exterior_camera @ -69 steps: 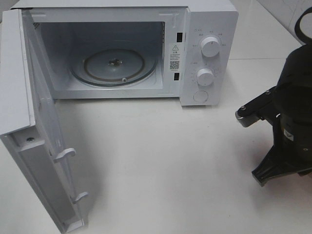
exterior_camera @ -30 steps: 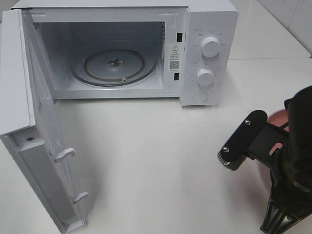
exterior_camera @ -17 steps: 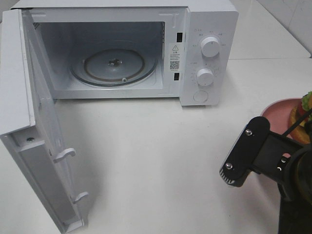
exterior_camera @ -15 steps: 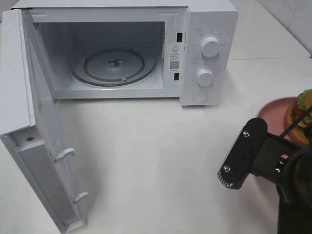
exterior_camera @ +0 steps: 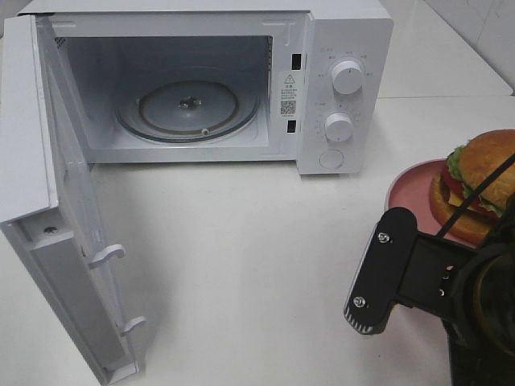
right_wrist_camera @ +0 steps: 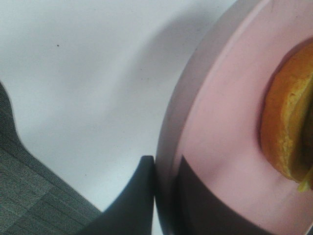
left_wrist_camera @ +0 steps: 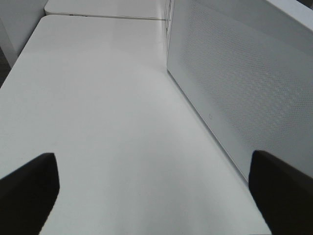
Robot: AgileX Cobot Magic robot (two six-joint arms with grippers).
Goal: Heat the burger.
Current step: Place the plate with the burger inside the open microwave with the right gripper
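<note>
The burger (exterior_camera: 483, 173), with a golden bun, lettuce and tomato, sits on a round pink plate (exterior_camera: 410, 193) at the right edge of the table. My right arm (exterior_camera: 434, 281) hangs over the plate's near side and hides its own gripper in the high view. In the right wrist view my right gripper (right_wrist_camera: 165, 174) is shut on the rim of the pink plate (right_wrist_camera: 220, 122), one finger outside and one inside, with the burger (right_wrist_camera: 288, 132) beside it. The left gripper (left_wrist_camera: 156, 191) stands open over bare table beside the microwave door.
A white microwave (exterior_camera: 346, 48) stands at the back with its glass turntable (exterior_camera: 189, 108) bare. Its door (exterior_camera: 56, 233) is swung wide toward the front left, and the left wrist view shows that door's (left_wrist_camera: 244, 73) perforated outer face. White tabletop (exterior_camera: 265, 257) lies between plate and microwave.
The pink plate with the burger has slid in from the right edge toward the left, showing more of the burger. My right arm has shifted with it. The left gripper has stayed put.
</note>
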